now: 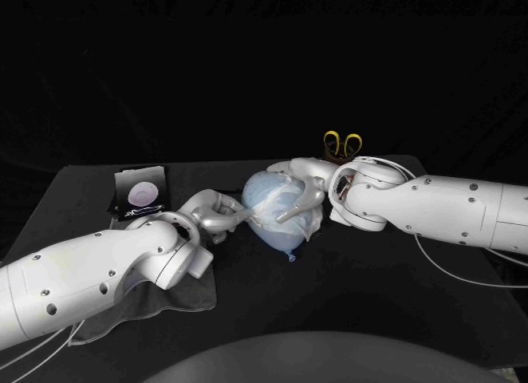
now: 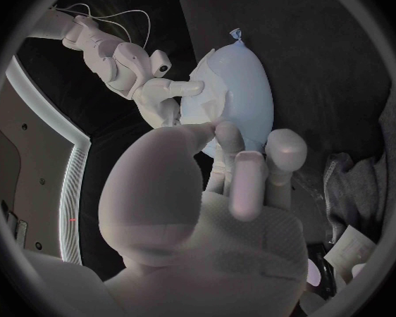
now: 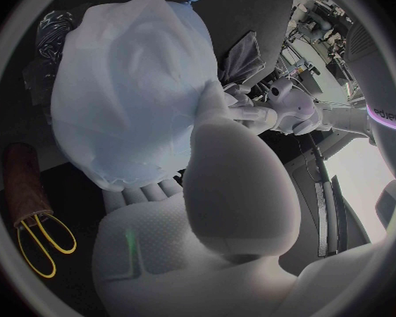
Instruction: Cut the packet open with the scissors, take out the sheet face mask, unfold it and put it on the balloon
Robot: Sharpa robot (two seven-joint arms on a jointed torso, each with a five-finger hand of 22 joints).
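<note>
The balloon (image 1: 276, 233) lies on the table (image 1: 368, 303) between the two hands, its knot towards the robot. The mask (image 1: 268, 199) lies draped over the balloon's upper side, pale and wrinkled.

The right hand (image 1: 310, 190) grips the balloon from its right and far side. Its fingers lie along the balloon's far side, and its thumb lies across the mask.

The left hand (image 1: 214, 214) is at the balloon's left side. Its thumb and a finger come together on the mask's edge and pinch it, while its other fingers stand loosely beside.

The scissors (image 1: 341, 144) stand behind the balloon, yellow handles up, in a brown holder. The packet (image 1: 140, 195) lies well left of the balloon. A grey cloth (image 1: 190, 295) lies left of it and nearer the robot, under the left arm.
</note>
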